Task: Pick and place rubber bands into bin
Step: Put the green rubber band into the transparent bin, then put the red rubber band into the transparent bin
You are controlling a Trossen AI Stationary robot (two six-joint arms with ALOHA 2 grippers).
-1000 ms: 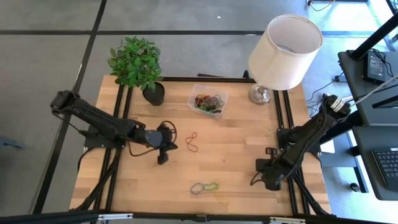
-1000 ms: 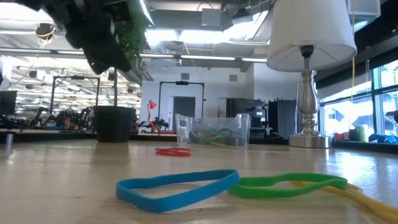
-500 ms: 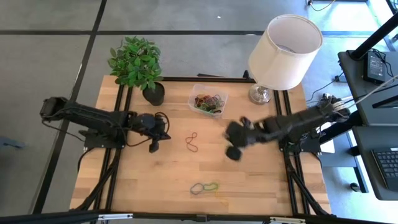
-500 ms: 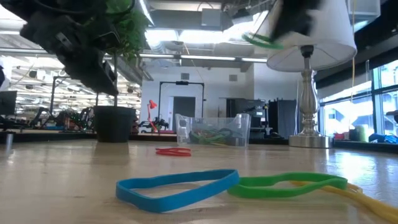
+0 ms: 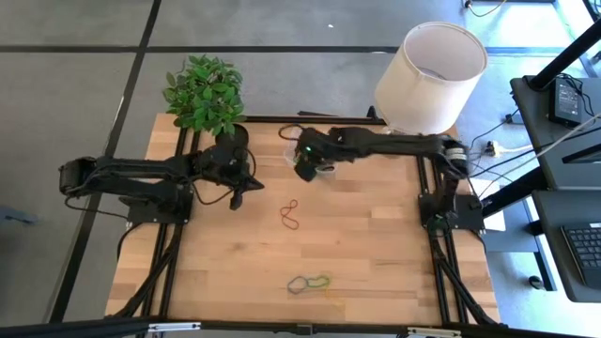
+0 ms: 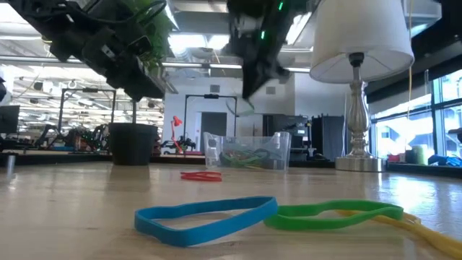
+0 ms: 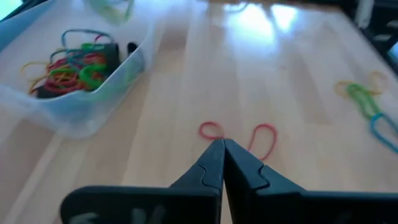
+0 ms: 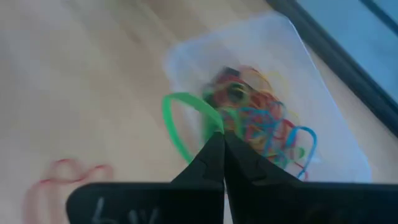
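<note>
Two arms show from above. My right gripper (image 5: 307, 165) hangs over the near-left edge of the bin (image 5: 331, 143), and my left gripper (image 5: 237, 199) waits beside the plant pot (image 5: 233, 141). A red band (image 5: 290, 215) lies mid-desk, its long axis running away from the front edge. A blue and green pair (image 5: 309, 282) lies near the front, stretched side to side.

Level with the desk (image 6: 72, 209), my right gripper (image 6: 254, 72) is high above the bin (image 6: 245, 152), a green band (image 6: 242, 108) dangling under it.

My left wrist camera shows my left gripper (image 7: 222, 149) pressed together on nothing, pointing at the red band (image 7: 239, 134).

My right wrist camera shows my right gripper (image 8: 217, 142) clamped on the green band (image 8: 183, 121), whose loop hangs over the bin's (image 8: 186, 56) edge.

I judge the risk to be release here: the loop could drape on the rim and fall outside.
</note>
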